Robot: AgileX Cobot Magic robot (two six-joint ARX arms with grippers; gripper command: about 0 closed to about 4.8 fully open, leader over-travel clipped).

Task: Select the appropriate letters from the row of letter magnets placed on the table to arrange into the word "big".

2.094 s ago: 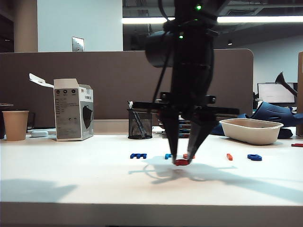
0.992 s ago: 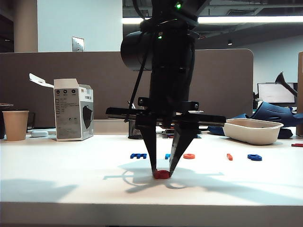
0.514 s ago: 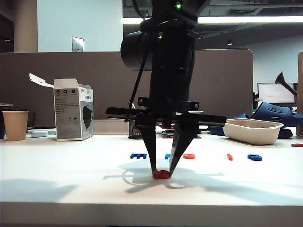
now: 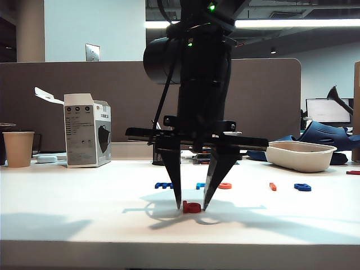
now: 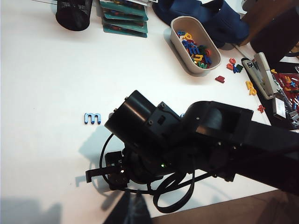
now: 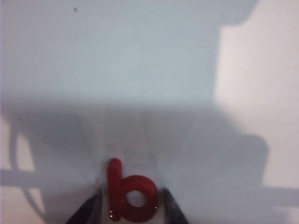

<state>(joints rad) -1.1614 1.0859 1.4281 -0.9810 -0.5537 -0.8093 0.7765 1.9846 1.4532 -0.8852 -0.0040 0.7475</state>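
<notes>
The right claw (image 4: pixel 191 207) points straight down at the near middle of the white table (image 4: pixel 67 197), its two fingertips (image 4: pixel 178 203) parted and standing on either side of the red b (image 4: pixel 192 207). A sliver of space shows between each tip and the letter, so it grips nothing; the b lies flat on the table. In the right wrist view the b (image 6: pixel 129 192) sits between the two dark tips with a thin gap at each side.

Behind it runs the row of letters: the blue m (image 4: pixel 164 185), a small light-blue piece (image 4: pixel 199 185), the orange ring (image 4: pixel 225 185), the short orange bar (image 4: pixel 273 186) and the blue g (image 4: pixel 302 187), all well apart from the b.

The left claw (image 5: pixel 132 211) shows only as a dark shape at the edge of its own wrist view, above the right arm; it is closed on nothing. That view also shows the m (image 5: pixel 92 118) and a tub of spare letters (image 5: pixel 195 45).
</notes>
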